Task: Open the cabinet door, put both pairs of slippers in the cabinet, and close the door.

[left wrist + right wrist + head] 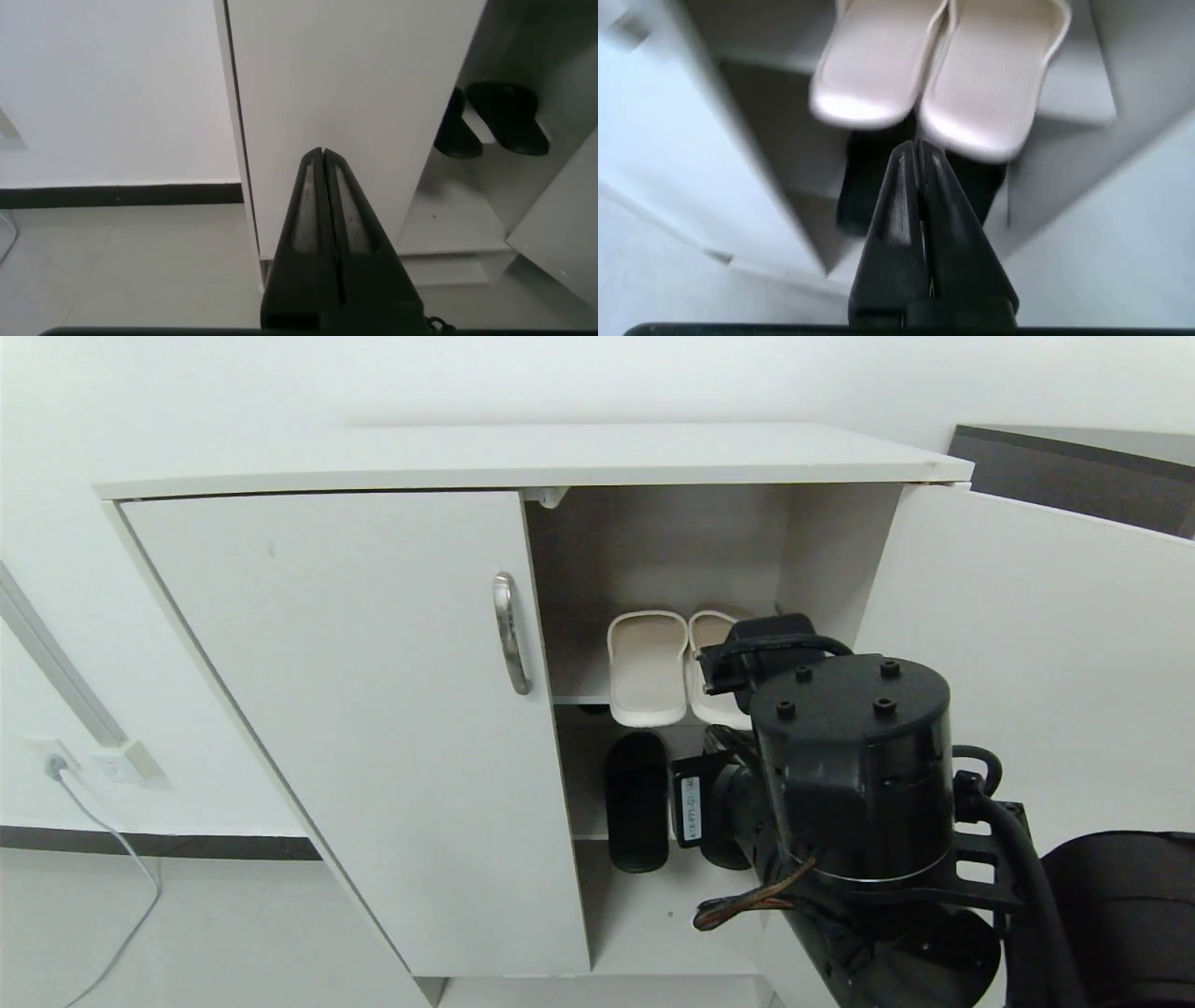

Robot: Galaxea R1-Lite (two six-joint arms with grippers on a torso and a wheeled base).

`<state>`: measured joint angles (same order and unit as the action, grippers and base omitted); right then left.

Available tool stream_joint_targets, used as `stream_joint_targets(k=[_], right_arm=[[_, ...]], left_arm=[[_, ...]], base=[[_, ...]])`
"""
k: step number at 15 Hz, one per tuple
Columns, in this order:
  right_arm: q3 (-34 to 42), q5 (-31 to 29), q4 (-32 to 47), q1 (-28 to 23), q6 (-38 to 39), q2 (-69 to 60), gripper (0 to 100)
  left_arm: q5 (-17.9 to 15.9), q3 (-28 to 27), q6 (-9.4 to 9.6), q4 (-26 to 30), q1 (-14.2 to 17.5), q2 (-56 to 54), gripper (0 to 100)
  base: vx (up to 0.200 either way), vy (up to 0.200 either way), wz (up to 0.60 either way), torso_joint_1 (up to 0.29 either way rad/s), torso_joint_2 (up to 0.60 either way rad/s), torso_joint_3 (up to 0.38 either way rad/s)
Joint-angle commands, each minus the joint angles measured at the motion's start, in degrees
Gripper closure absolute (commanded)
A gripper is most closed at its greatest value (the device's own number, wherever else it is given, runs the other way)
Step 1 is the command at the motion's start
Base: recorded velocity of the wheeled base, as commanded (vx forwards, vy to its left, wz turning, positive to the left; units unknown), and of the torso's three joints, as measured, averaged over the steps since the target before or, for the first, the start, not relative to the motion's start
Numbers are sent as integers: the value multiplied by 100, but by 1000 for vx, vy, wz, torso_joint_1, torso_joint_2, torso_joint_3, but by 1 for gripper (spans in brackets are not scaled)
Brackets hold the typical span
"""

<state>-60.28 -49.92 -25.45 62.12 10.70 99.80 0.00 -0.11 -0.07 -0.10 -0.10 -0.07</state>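
- The right gripper is clenched, empty, near the white slippers; the black slippers are seen beyond it.
- The left gripper is clenched before the shut cabinet door.

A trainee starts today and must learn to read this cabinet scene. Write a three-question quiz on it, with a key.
1. True or false: the pair of cream ribbed slippers lies on the shelf above the pair of black slippers.
2. Of the white wooden cabinet's left door and right door, which stands open? A: left. B: right. C: both.
3. Fill in: the right gripper, in front of the slippers, is ____ (open or shut).

Key: 1 true; 2 B; 3 shut.
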Motion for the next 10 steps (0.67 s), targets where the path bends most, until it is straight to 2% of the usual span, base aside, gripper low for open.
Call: stream_joint_targets(k=[1,10], right_arm=[[-1,0,-3,-7,2,30,100],[219,140,-162,-227,20,83,100]], left_arm=[[0,2,-1,1,1,7,100],[0,2,-1,1,1,7,100]], base=[[-200,0,0,2,2,2],[-200,0,0,2,3,2]])
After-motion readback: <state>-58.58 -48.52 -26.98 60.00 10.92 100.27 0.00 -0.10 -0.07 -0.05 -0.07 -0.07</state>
